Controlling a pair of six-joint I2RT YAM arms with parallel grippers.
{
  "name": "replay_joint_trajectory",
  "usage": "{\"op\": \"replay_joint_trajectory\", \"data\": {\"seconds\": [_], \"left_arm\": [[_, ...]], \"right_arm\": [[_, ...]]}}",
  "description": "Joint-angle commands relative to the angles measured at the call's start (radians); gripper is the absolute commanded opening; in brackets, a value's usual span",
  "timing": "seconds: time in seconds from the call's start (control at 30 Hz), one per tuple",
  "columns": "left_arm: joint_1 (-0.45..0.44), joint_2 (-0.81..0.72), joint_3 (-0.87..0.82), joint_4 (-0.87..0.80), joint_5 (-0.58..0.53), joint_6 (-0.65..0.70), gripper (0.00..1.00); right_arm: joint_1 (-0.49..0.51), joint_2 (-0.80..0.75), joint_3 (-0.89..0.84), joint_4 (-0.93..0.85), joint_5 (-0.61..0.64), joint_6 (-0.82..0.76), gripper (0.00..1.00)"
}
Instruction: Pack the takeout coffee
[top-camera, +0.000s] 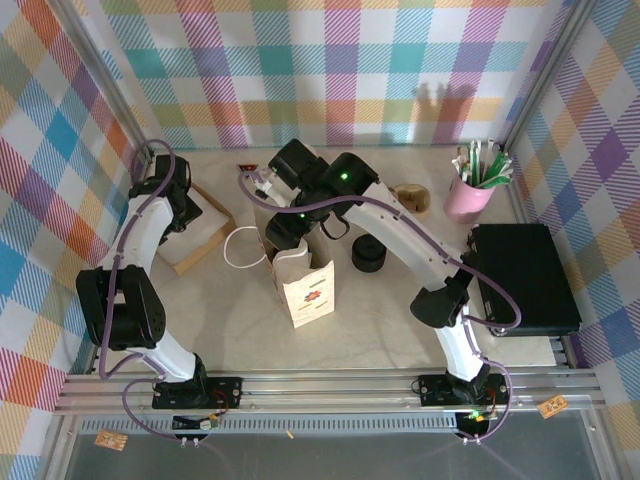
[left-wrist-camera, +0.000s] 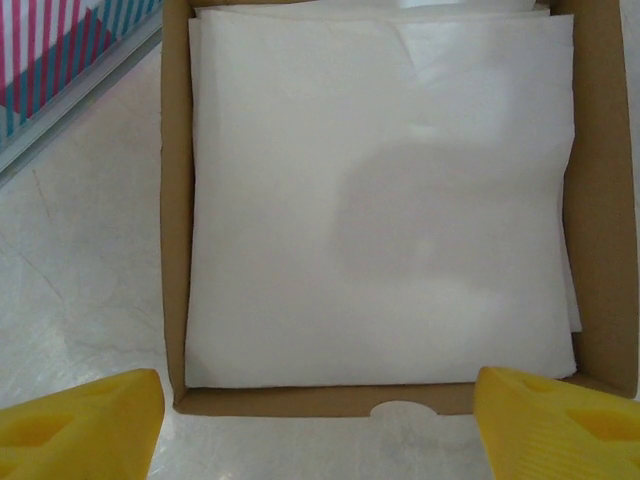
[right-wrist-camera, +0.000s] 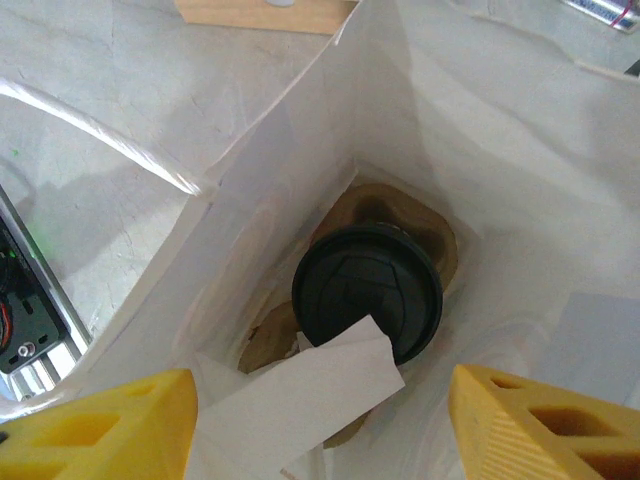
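Right gripper (right-wrist-camera: 330, 425): fingers apart with nothing between them, poised over the open mouth of the bag (right-wrist-camera: 300, 140).
Left gripper (left-wrist-camera: 320, 430): fingers wide apart and empty, above the near edge of the tray (left-wrist-camera: 178, 200) of napkins (left-wrist-camera: 380, 200).
Coffee (right-wrist-camera: 367, 290): at the bottom of the bag, centre of the right wrist frame, lid up, seated in a brown carrier (right-wrist-camera: 445, 240). A folded white paper (right-wrist-camera: 300, 400) lies against the lid's lower left edge.
Stage: as I judge it, the cup is packed and napkins come next.
Risk, bag: it could tip or be dragged when the right arm lifts out. The cause would be a finger catching the thin wall or the handle (right-wrist-camera: 100, 125), since the bag stands free on the table.
Risk, cup: it could tilt in the carrier if the bag is bumped.
Risk, napkins: the left fingers could pinch a thick wad or the cardboard lip, because the stack lies flat and close against the tray walls.
Right wrist view gives: the bag's inside — cup, carrier and paper. From the top, the arm covers the mouth.
Top view gives: the layout — bag upright at centre, tray at left, lids (top-camera: 368, 255) just right of the bag.
Left wrist view gives: the top sheet, smooth, and a notch in the tray's near wall.
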Motion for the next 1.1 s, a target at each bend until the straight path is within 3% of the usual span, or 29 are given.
{"op": "replay_joint_trajectory", "data": {"seconds": [0.0, 0.3, 1.07], "left_arm": [[0.025, 0.026, 0.040, -0.013, 0.034, 0.011, 0.78], [0.066, 0.063, 0.070, -0.016, 0.077, 0.005, 0.76], [0.095, 0.047, 0.010, -0.030, 0.061, 0.000, 0.74]], "right_arm": [[0.007, -0.067, 0.010, 0.029, 0.004, 0.018, 0.70], [0.007, -0.085, 0.011, 0.070, 0.023, -0.014, 0.75], [0.007, -0.187, -0.085, 0.200, 0.079, -0.084, 0.80]]}}
